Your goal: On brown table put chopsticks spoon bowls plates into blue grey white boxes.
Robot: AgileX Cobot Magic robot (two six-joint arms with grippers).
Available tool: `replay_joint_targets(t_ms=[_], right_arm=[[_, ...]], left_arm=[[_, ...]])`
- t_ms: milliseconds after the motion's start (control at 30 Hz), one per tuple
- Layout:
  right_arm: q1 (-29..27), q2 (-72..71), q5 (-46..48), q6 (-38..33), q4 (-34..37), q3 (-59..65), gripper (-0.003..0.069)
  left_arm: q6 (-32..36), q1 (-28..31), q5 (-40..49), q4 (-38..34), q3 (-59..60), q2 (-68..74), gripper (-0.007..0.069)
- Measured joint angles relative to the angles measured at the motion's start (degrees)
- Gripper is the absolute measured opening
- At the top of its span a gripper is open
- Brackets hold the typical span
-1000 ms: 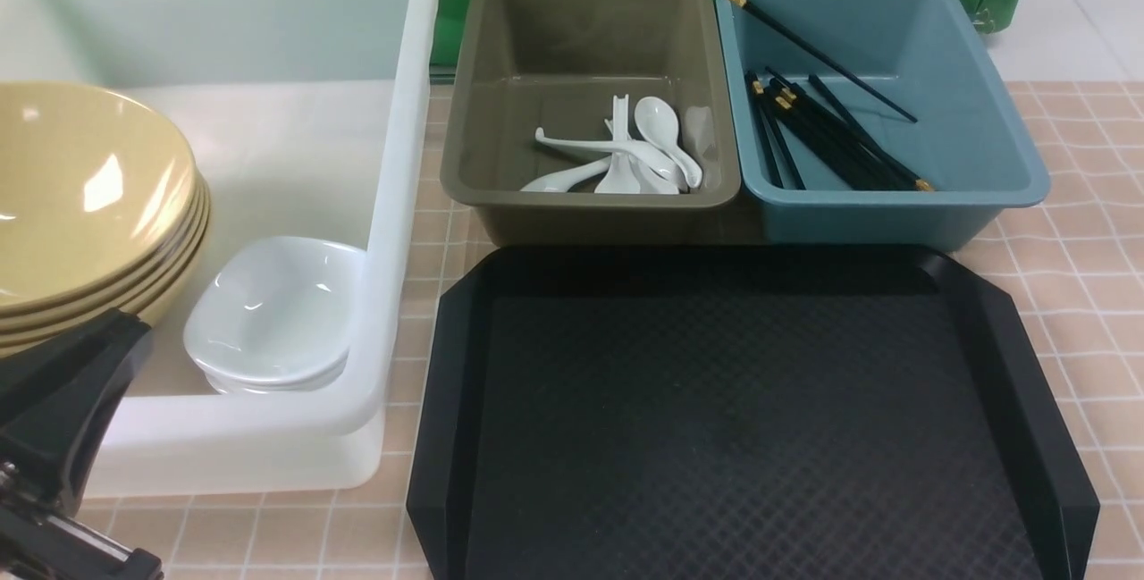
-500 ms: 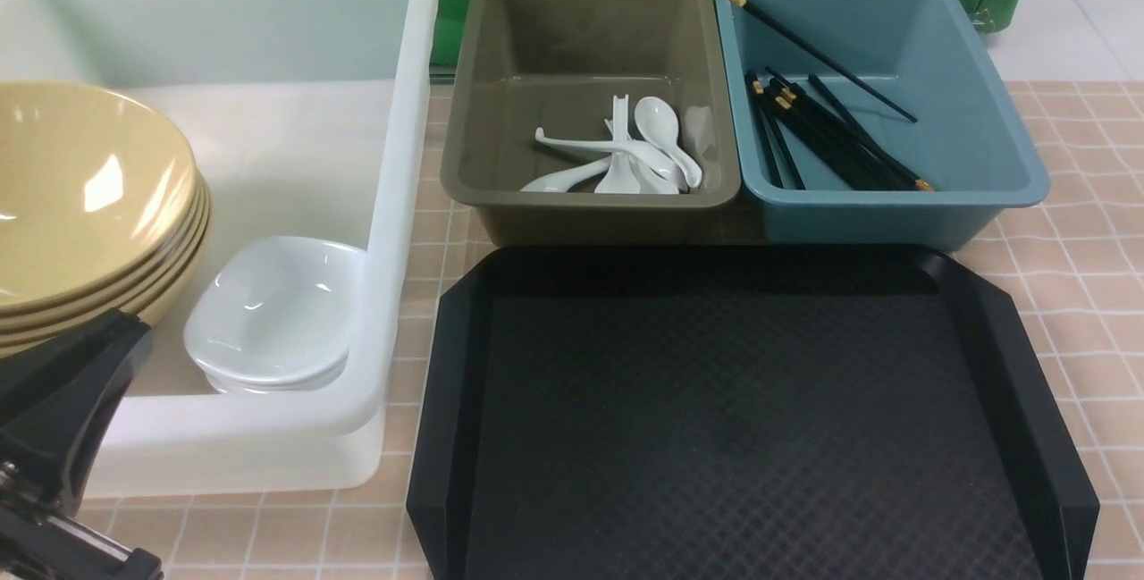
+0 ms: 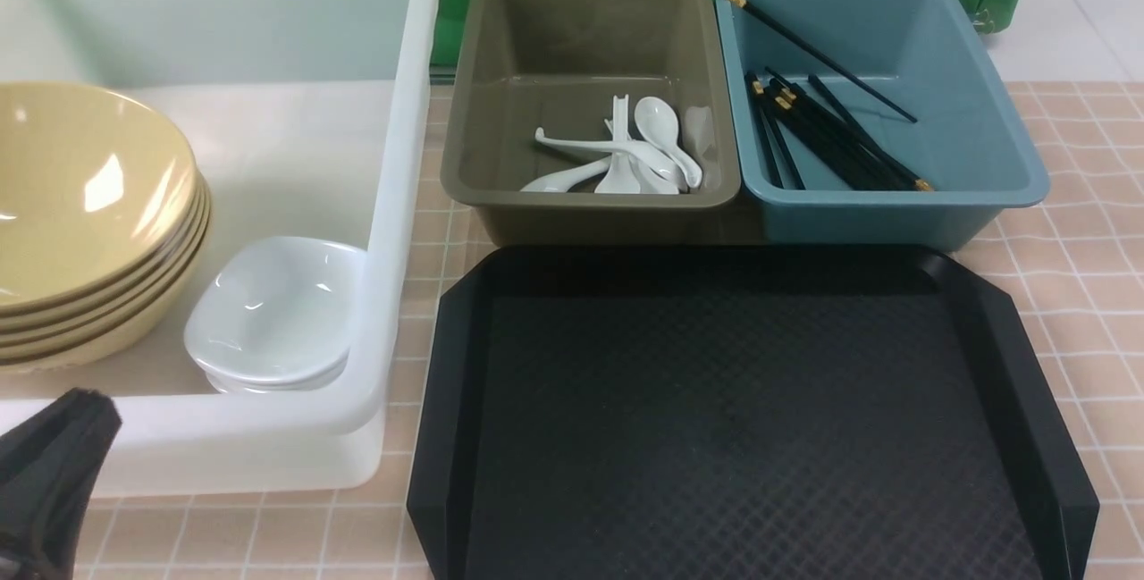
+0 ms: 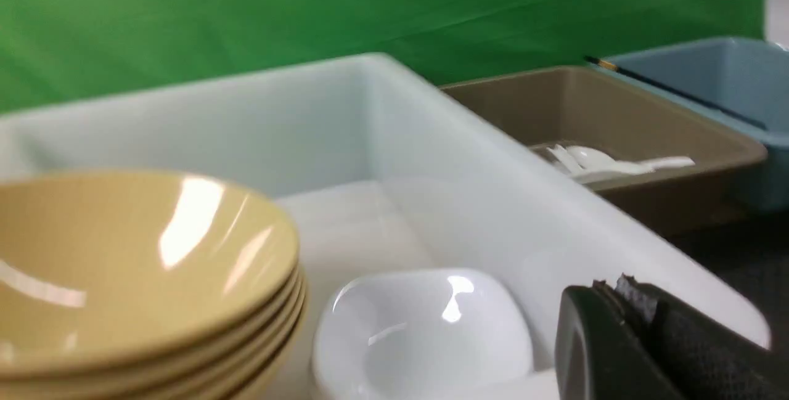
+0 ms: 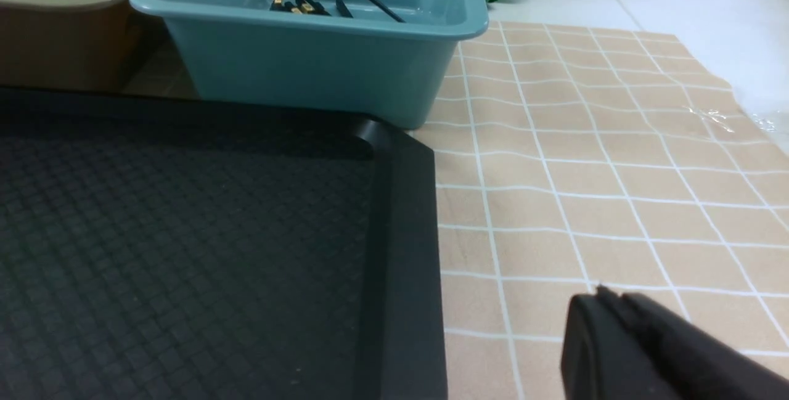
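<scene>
Our left fingers (image 4: 622, 301) were pressed together, empty, just beside the plates (image 4: 425, 326) and bowls (image 4: 142, 277). Our right fingers (image 5: 607, 307) looked closed, empty, over the bench (image 5: 604, 159), well apart from the chopsticks (image 5: 302, 4).

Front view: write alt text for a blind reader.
Bowls and plates sit stacked in a white tub; spoons fill the grey box, chopsticks the blue box. The black tray in front is bare.
</scene>
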Motion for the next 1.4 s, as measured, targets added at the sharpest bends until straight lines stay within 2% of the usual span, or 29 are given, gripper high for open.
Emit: replay_joint_targets(t_ms=[33, 100, 200, 400, 467, 567, 733, 933, 1400], right_arm=[[0.0, 0.0, 0.0, 0.0, 0.0, 0.0, 0.0071], [0.0, 0.0, 0.0, 0.0, 0.0, 0.0, 0.0075], [0.0, 0.0, 0.0, 0.0, 0.0, 0.0, 0.0076], [0.0, 0.0, 0.0, 0.1, 0.0, 0.0, 0.0085], [0.0, 0.0, 0.0, 0.1, 0.0, 0.0, 0.0089], [0.0, 0.0, 0.0, 0.1, 0.0, 0.0, 0.0091], [0.0, 0.0, 0.0, 0.1, 0.0, 0.0, 0.0097], [0.0, 0.0, 0.0, 0.1, 0.0, 0.0, 0.0105], [0.0, 0.0, 0.0, 0.1, 0.0, 0.0, 0.0116]], left_arm=[[0.1, 0.4, -0.1, -0.5, 0.2, -0.2, -0.0007], [1.2, 4.9, -3.5, -5.9, 4.8, -2.1, -0.0007], [1.7, 6.4, -5.0, -7.3, 6.4, -2.7, -0.0007], [2.0, 7.1, 1.1, -10.3, 6.4, -3.3, -0.0007], [3.2, 7.1, 6.7, -12.8, 6.4, -3.3, -0.0007], [6.4, 7.1, 10.0, -15.3, 6.4, -3.3, -0.0007], [9.2, 7.9, 10.2, -15.8, 6.4, -3.3, -0.0007], [10.7, 13.1, 10.2, -15.9, 6.4, -3.3, -0.0007], [10.8, 13.4, 10.2, -15.9, 6.4, -3.3, -0.0007]])
